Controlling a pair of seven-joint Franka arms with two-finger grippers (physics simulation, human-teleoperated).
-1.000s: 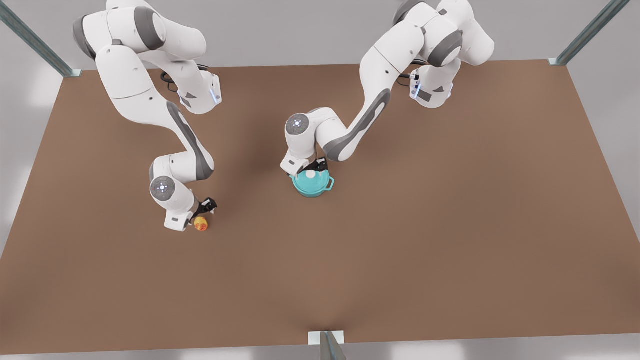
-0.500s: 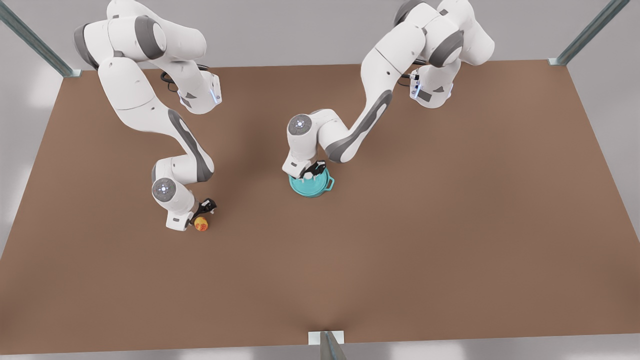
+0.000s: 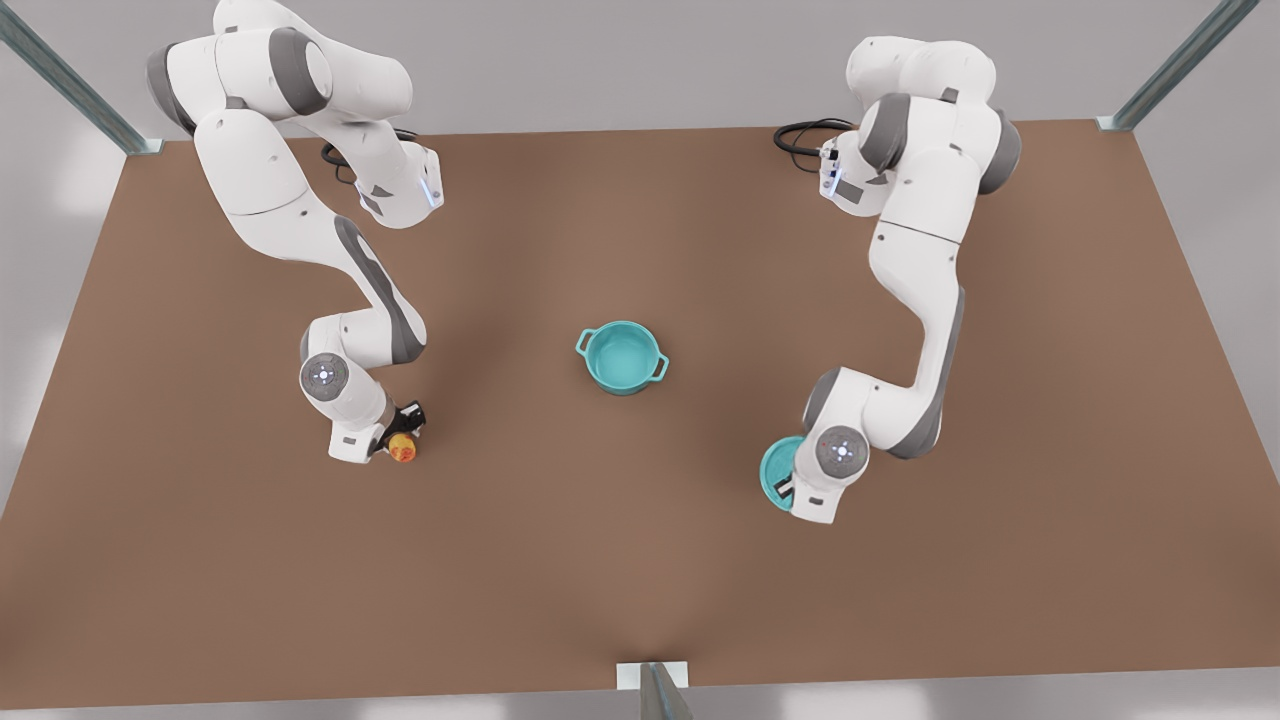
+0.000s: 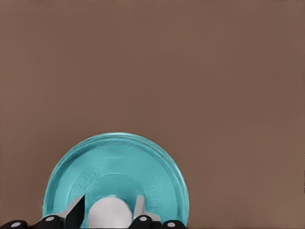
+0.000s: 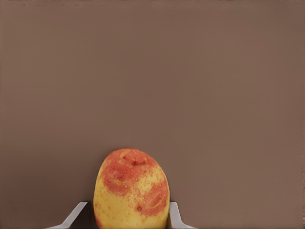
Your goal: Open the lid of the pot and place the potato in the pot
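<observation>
**Op A:** Left gripper (image 4: 110, 212) first. I see its fingers (image 4: 76, 210) pinching the small white knob (image 4: 109, 214) at the centre of the flat round teal pot lid (image 4: 119, 171), one finger each side. Bare brown desk (image 4: 190, 71) beyond the disc.

**Op B:** Confirmed from the front view. That gripper (image 3: 785, 490) sits at the front view's right, low over the desk (image 3: 640, 560), the lid (image 3: 775, 468) partly tucked under the white wrist. I cannot tell whether the disc touches the surface.

**Op A:** Right gripper (image 5: 127, 214): I read its fingers (image 5: 76, 212) closed against both flanks of the roundish yellow potato with orange-red patches (image 5: 131, 188). It stands tall between them.

**Op B:** Front view puts that gripper (image 3: 402, 432) at the picture's left, potato (image 3: 403, 451) at the fingertips, down at desk level. Lifted or resting, I can't say.

**Op A:** Pot?

**Op B:** Small round teal pot with two loop handles (image 3: 622, 357), uncovered, upright near the middle of the desk, between the two arms and well apart from both. Teal interior visible, nothing in it that I can make out. Lid lies well off to the pot's side toward the front view's right; potato well off toward the left.
</observation>
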